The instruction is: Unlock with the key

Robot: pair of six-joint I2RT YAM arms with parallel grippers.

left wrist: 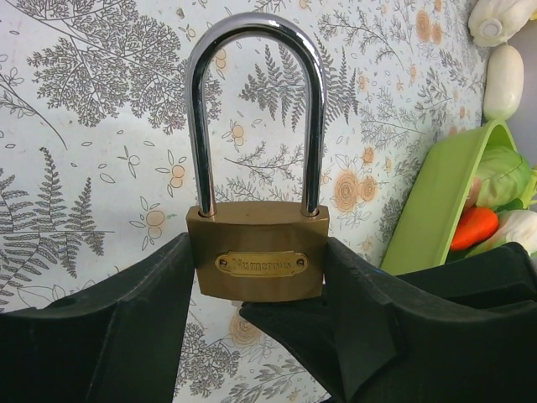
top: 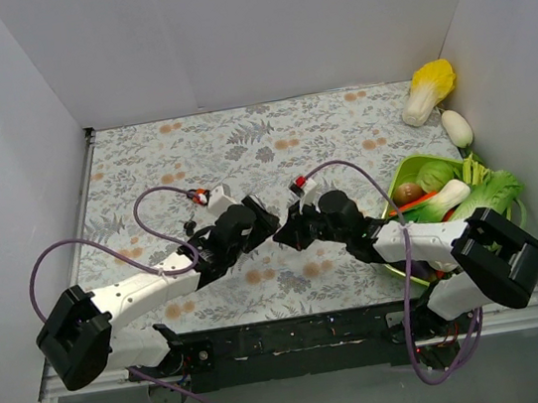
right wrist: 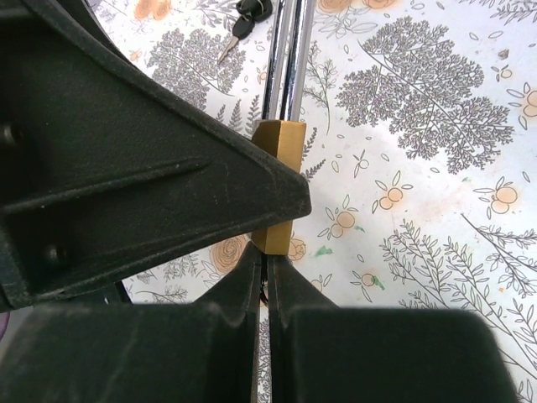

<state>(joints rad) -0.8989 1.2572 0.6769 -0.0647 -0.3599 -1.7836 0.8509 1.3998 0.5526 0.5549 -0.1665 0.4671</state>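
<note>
A brass padlock (left wrist: 258, 252) with a long steel shackle (left wrist: 256, 84) stands upright in my left gripper (left wrist: 258, 281), which is shut on the sides of its body. Seen edge-on in the right wrist view, the padlock (right wrist: 278, 139) sits just beyond my right gripper (right wrist: 263, 273). That gripper's fingers are pressed together on a thin dark key (right wrist: 263, 290) right under the lock's bottom, and the key is mostly hidden. In the top view, the left gripper (top: 260, 221) and right gripper (top: 293, 226) meet tip to tip above mid-table.
A green basket (top: 414, 163) of vegetables stands at the right, close to the right arm. A cabbage (top: 431, 89) and a white radish (top: 457, 127) lie behind it. A spare key bunch (right wrist: 245, 23) lies on the floral cloth. White walls enclose three sides.
</note>
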